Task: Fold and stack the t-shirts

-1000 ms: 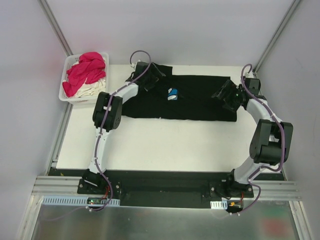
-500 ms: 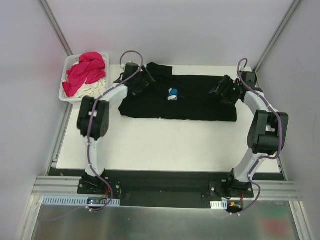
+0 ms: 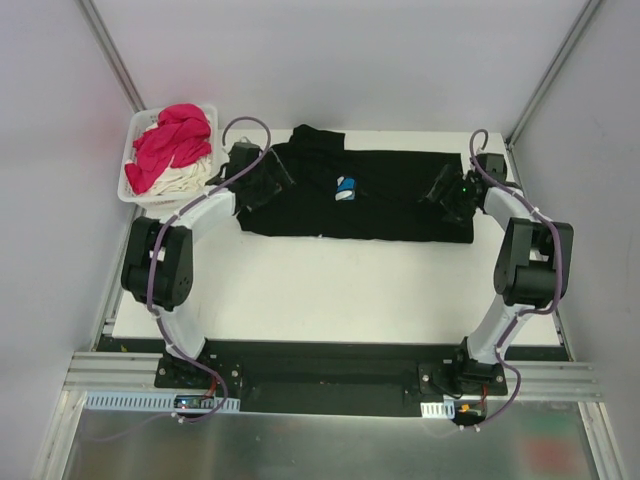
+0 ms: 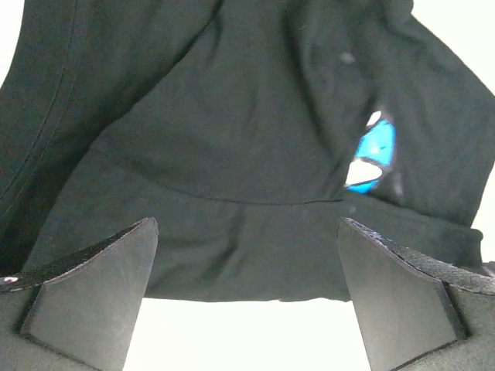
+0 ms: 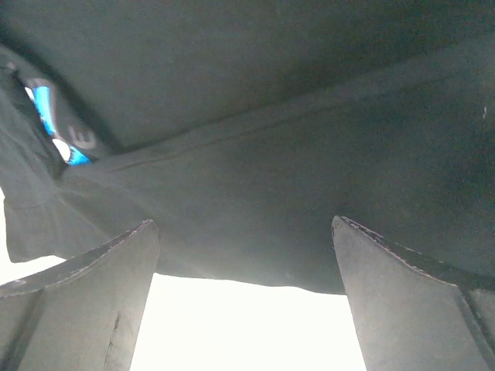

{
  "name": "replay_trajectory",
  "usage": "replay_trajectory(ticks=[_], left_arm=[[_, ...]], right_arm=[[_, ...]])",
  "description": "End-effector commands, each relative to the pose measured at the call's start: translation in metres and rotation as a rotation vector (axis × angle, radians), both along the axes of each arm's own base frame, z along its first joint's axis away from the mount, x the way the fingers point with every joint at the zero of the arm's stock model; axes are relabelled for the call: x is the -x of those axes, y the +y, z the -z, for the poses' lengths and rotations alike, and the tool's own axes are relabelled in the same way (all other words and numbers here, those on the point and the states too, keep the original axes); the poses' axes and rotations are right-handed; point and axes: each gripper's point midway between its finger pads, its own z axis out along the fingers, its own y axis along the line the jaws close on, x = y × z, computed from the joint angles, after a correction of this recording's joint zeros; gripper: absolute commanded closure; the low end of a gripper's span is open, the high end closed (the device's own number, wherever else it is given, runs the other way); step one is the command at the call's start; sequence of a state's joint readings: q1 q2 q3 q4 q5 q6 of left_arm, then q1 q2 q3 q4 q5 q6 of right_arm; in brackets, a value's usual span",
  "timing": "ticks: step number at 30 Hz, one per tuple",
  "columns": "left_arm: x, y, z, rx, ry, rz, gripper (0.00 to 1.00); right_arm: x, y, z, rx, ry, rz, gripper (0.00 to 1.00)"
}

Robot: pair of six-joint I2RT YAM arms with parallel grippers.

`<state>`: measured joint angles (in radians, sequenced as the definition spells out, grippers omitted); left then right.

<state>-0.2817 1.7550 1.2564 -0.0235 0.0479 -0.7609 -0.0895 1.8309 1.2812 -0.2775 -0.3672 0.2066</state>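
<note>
A black t-shirt (image 3: 380,200) lies folded lengthwise across the far half of the table, a bit of blue and white print (image 3: 346,189) showing. My left gripper (image 3: 262,180) hovers open at its left end, fingers spread with only the cloth edge (image 4: 247,255) and white table between them. My right gripper (image 3: 447,190) hovers open at the right end, the shirt's edge (image 5: 255,232) just ahead of its fingers. Nothing is held. Magenta-pink (image 3: 172,140) and cream (image 3: 185,175) t-shirts lie heaped in the basket.
A white plastic basket (image 3: 133,190) stands at the table's far left corner, just beside my left arm. White table (image 3: 330,290) lies between the shirt and the arm bases. Frame posts rise at both far corners.
The left arm has swung outward: the left gripper slid left to the shirt's left end, the right gripper stayed almost in place at the right end. The shirt has stayed put.
</note>
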Motion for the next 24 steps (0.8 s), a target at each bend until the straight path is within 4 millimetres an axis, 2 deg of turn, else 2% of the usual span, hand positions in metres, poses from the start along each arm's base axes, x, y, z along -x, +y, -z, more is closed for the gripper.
replay_trajectory(ticks=[1, 6, 10, 14, 20, 24], left_arm=[[0.006, 0.001, 0.03, -0.026, 0.073, 0.049, 0.01], [0.008, -0.001, 0.064, -0.027, 0.149, 0.064, 0.01], [0.016, 0.011, 0.083, -0.059, 0.19, 0.033, 0.01], [0.035, 0.024, 0.107, -0.094, 0.253, -0.003, 0.01], [0.058, 0.032, 0.126, -0.115, 0.328, -0.03, 0.01], [0.074, 0.036, 0.128, -0.132, 0.362, -0.049, 0.01]], right_arm=[[0.01, -0.005, 0.003, 0.058, 0.01, -0.014, 0.04], [0.01, -0.008, 0.02, 0.07, 0.047, -0.032, 0.04], [0.014, -0.013, 0.041, 0.084, 0.096, -0.032, 0.04], [0.026, -0.019, 0.056, 0.106, 0.143, -0.025, 0.04], [0.047, -0.028, 0.072, 0.113, 0.197, -0.005, 0.04], [0.065, -0.029, 0.074, 0.122, 0.214, 0.005, 0.04]])
